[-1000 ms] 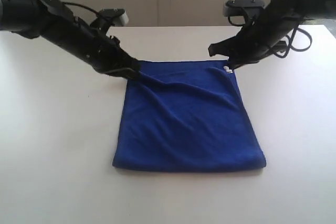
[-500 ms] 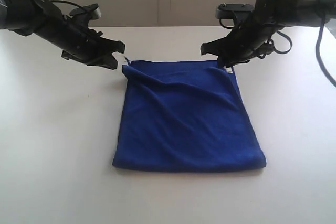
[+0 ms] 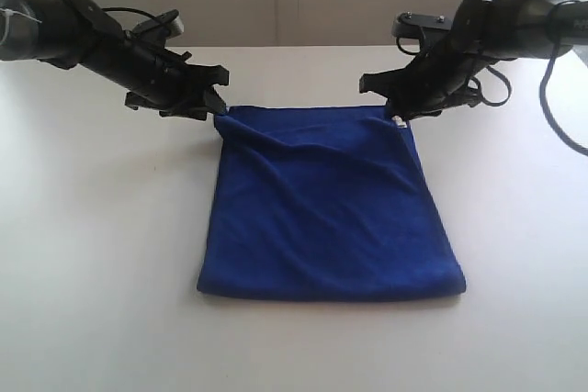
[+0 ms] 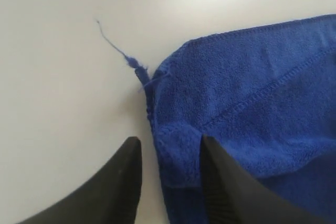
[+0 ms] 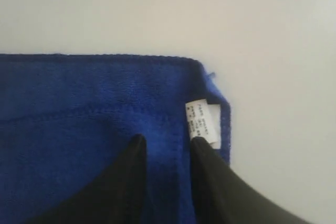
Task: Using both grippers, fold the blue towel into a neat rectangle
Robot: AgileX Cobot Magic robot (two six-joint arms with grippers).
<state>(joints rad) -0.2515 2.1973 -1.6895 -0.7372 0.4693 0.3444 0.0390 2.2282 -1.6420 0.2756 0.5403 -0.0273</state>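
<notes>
Exterior: the blue towel point(image 3: 331, 208) lies flat mid-counter point(image 3: 110, 254), long axis near to far, with the left end effector point(image 3: 217, 100) and right end effector point(image 3: 395, 114) each at a far corner

Left wrist: the end effector point(image 4: 170, 140) has its jaws parted, empty, straddling the towel's corner edge

Right wrist: the end effector point(image 5: 166, 139) has its jaws narrowly parted, empty, over the towel beside the white tag point(image 5: 203, 121)

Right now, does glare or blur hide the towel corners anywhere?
No. Exterior view: table is bright and soft, but creases on the blue towel read clearly. Left wrist view: glare across the table, stitching sharp, fingers soft. Right wrist view: even light, tag print too blurred to read.
</notes>
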